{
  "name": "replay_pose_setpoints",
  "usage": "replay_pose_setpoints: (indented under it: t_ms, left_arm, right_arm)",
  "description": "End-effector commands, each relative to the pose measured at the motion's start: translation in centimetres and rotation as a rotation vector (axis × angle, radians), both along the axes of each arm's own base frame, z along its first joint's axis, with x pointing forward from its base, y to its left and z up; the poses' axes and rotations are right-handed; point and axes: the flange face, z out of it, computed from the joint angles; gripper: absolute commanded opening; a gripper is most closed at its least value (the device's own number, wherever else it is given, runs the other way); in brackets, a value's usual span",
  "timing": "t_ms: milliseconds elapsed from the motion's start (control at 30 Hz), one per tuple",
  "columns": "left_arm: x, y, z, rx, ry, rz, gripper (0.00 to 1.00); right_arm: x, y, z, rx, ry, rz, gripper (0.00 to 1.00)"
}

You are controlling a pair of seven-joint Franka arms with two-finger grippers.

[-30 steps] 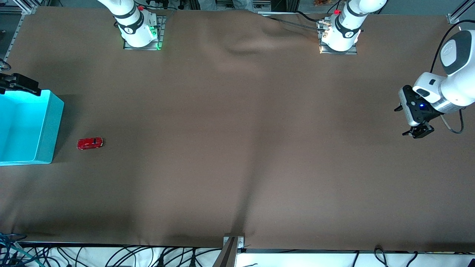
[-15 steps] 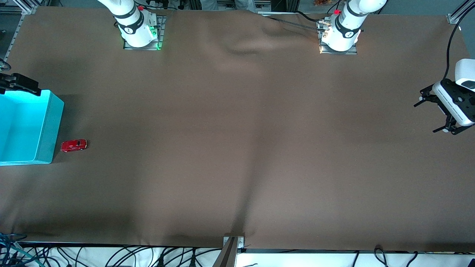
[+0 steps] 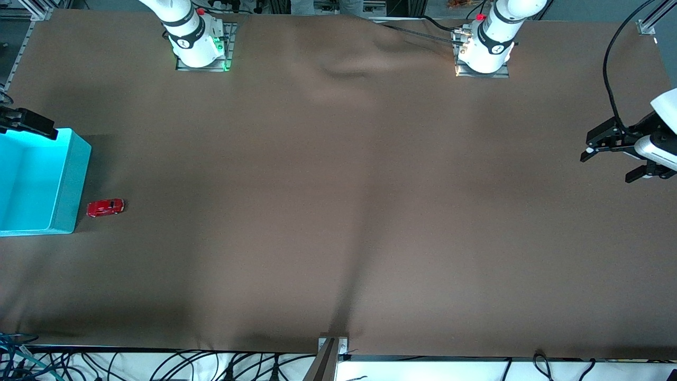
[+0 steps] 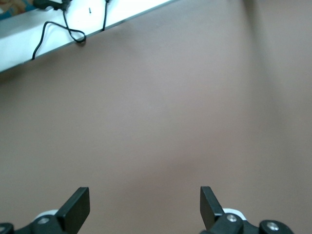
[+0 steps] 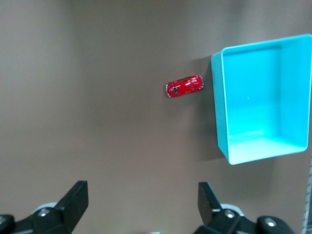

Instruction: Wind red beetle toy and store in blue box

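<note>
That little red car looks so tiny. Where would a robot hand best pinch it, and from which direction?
Probably across its two long flanks, coming straight down from above. The red beetle toy stands on its wheels on the table beside the blue box, nose toward the box wall, so its sides are free while one end is crowded. The rounded roof gives little to hold; the flanks look flatter. The right gripper, fingers open, is nearer.

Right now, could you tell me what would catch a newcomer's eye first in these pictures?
The bright blue box at the right arm's end of the brown table stands out first, open-topped and empty. Beside it, on the cloth, sits the tiny red toy car. The right gripper hangs open over the box's rim, while the left gripper, also open, hangs over the left arm's end of the table.
</note>
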Motion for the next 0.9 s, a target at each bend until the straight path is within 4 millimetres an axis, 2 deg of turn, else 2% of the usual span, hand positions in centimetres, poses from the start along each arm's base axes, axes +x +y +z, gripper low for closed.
replay_pose_setpoints:
  t_ms: [0, 100, 267, 333, 400, 733, 867]
  left_arm:
    - [-0.1, -1.8, 0.9, -0.045, 0.035, 0.208, 1.0]
    - [-0.1, -1.9, 1.0, -0.06, 0.045, 0.296, 1.0]
    - [0.1, -2.0, 0.7, -0.084, 0.061, 0.349, 1.0]
    - [0.1, -2.6, 1.0, -0.089, 0.06, 0.365, 1.0]
    - [0.3, -2.2, 1.4, -0.105, 0.054, 0.374, 1.0]
    - [0.5, -1.8, 1.4, -0.108, 0.053, 0.378, 1.0]
    - [0.5, -1.9, 1.3, -0.107, 0.056, 0.379, 1.0]
  right_arm:
    - [0.4, 1.0, 0.6, 0.003, -0.067, -0.3, 1.0]
    - [0.7, 1.4, 0.3, 0.002, -0.09, -0.475, 1.0]
    - [1.1, 2.3, -0.2, -0.01, -0.118, -0.673, 1.0]
    - [1.4, 2.6, -0.4, -0.016, -0.132, -0.759, 1.0]
    - [1.6, 2.8, -0.5, -0.02, -0.146, -0.827, 1.0]
    - [1.7, 3.5, -0.9, -0.032, -0.139, -0.87, 1.0]
    - [1.9, 2.4, -1.6, -0.045, -0.13, -0.998, 1.0]
